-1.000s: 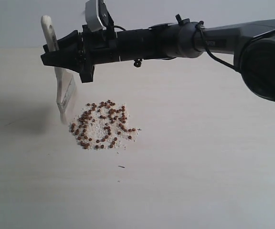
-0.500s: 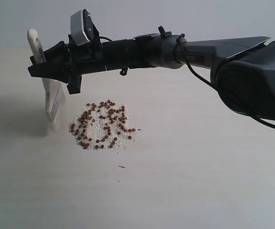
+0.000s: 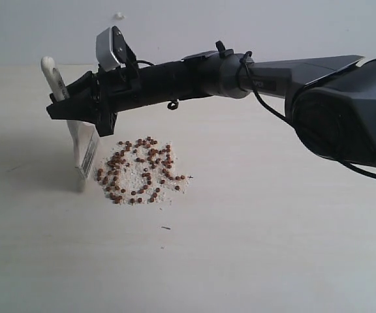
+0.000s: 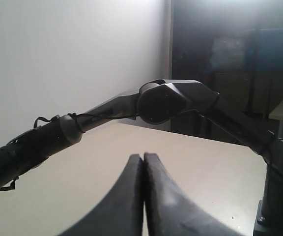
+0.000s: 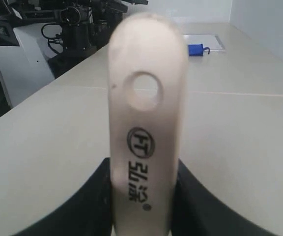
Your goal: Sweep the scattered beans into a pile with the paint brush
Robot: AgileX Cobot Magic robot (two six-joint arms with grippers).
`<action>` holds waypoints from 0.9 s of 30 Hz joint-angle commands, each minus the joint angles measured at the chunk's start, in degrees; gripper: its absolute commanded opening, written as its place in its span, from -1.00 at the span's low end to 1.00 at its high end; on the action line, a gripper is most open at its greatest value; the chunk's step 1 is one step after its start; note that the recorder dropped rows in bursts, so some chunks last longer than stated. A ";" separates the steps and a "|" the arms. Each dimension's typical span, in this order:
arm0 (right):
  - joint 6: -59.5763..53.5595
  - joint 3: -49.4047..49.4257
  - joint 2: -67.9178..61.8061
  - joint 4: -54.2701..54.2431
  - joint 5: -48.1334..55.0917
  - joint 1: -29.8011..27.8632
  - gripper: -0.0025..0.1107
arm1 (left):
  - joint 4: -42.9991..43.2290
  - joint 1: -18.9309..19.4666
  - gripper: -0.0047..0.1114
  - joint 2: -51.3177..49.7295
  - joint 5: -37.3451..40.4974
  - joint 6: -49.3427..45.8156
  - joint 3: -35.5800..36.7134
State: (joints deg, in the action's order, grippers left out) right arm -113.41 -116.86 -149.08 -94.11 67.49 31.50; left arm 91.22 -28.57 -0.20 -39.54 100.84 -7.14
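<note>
Reddish-brown beans (image 3: 141, 171) mixed with pale crumbs lie bunched in a loose patch on the table (image 3: 273, 248). My right gripper (image 3: 67, 107) reaches across from the right and is shut on the paint brush (image 3: 83, 147), whose bristles touch the table just left of the beans. Its wooden handle (image 5: 146, 123), with a hole near the end and black printing, stands between the black fingers (image 5: 90, 196). My left gripper (image 4: 143, 160) is shut with nothing in it, held above the table far from the beans.
A small dark speck (image 3: 166, 227) lies in front of the beans. My right arm (image 4: 102, 110) crosses the left wrist view. A blue object (image 5: 195, 49) on a white sheet lies far off on the table.
The right gripper swung the brush leftward away from the beans, then came back right and down. The bristles now rest on the table beside the patch's left edge.
</note>
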 commanded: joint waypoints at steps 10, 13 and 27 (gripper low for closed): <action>9.42 -0.17 0.67 9.26 -0.23 -1.64 -0.96 | 0.14 0.04 -0.92 0.20 0.08 0.10 0.43; 12.93 -0.17 1.07 10.87 -0.10 -3.16 -0.96 | 0.14 0.04 -0.92 0.20 0.08 0.10 0.43; 17.85 -0.17 3.55 19.11 2.47 -5.97 -0.96 | 0.14 0.04 -0.92 0.20 0.08 0.10 0.43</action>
State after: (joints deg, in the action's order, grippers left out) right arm -96.00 -116.86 -146.03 -77.21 70.30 25.81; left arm 91.22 -28.57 -0.20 -39.54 100.84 -7.14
